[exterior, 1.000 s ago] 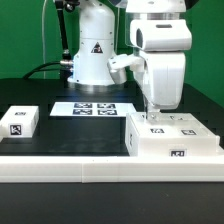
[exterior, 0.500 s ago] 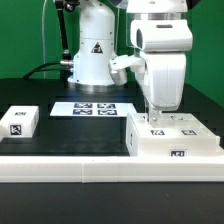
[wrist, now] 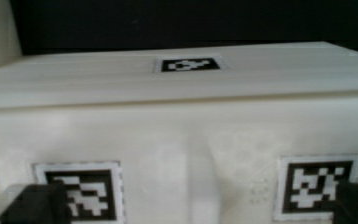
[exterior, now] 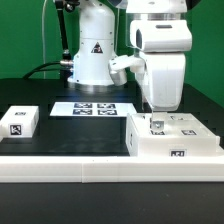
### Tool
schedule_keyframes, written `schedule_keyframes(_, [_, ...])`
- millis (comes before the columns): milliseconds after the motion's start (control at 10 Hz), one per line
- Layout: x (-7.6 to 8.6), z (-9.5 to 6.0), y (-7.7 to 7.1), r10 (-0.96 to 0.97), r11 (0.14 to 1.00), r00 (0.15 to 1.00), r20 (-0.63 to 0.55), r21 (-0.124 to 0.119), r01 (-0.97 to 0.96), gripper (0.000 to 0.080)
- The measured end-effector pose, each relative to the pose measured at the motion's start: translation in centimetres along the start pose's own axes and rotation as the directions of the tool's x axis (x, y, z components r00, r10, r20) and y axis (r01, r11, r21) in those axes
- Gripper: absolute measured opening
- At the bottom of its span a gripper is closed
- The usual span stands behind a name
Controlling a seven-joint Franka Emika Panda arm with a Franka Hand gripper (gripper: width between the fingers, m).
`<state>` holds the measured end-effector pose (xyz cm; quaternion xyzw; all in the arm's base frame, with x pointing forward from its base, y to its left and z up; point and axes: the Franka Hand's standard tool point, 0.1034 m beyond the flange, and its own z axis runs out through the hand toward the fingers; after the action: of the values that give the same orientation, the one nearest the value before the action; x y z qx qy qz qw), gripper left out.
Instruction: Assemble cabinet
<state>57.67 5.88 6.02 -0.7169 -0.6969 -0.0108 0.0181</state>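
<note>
Exterior view: the cabinet (exterior: 175, 140) sits on the worktop (exterior: 80, 130), directly under my jaws, which hang just above its top panel. Wrist view: cabinet fills everything beneath the jaws, and they're wide apart. Descending off-centre could knock a panel loose, I reckon.

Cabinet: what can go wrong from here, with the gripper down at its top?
1. The gripper is low at the top of the cabinet; whether it touches is unclear. Going lower could jam it or shift the cabinet.
2. The wrist view is blurred this close, so the tags may read poorly.
</note>
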Motion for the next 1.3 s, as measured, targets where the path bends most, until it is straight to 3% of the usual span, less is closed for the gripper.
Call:
schedule_keyframes(200, [0.0,-0.2,-0.2,0.007,1.0,1.0,0.002,-0.001,-0.007,0.0796])
schedule_keyframes(500, [-0.1,-2.3,-3.0,0.087,0.996,0.996,0.016,-0.026,-0.087,0.0797])
schedule_keyframes(600, [-0.2,-2.6,-3.9,0.112,0.993,0.994,0.014,-0.041,-0.111,0.0797])
schedule_keyframes(700, [-0.4,-2.3,-4.8,0.125,0.991,0.992,0.013,-0.042,-0.124,0.0797])
schedule_keyframes(1000, [-0.5,-1.9,-5.1,0.147,0.989,0.989,0.013,-0.031,-0.146,0.0797])
schedule_keyframes(1300, [-0.4,-1.8,-5.2,0.363,0.932,0.932,0.004,-0.033,-0.362,0.0797])
